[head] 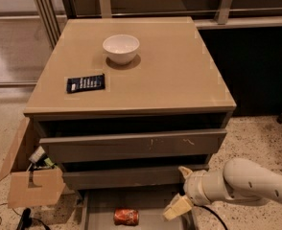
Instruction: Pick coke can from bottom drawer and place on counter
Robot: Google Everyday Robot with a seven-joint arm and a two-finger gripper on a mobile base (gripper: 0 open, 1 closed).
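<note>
Red-orange and dented, the coke can (126, 217) is lying on its side on the grey floor of the bottom drawer (105, 204), which is standing pulled out below the cabinet. The gripper (182, 189) is hovering over the right side of that drawer, just right of the can and not touching it. Its cream fingers (178, 208) are standing spread apart with nothing between them, the lower one pointing down toward the drawer floor and the upper one sitting close to the front of the middle drawer (126, 177). The white arm (251, 183) is reaching in from the right edge.

Above, the top drawer (131, 146) is showing a scuffed front. The glossy beige tabletop (174, 75) is carrying a white bowl (121, 48) near its back and a flat dark packet (85, 83) toward its front left, the two well apart. A cardboard box (31, 188) is sitting on the speckled floor (256, 138) beside the cabinet's left side.
</note>
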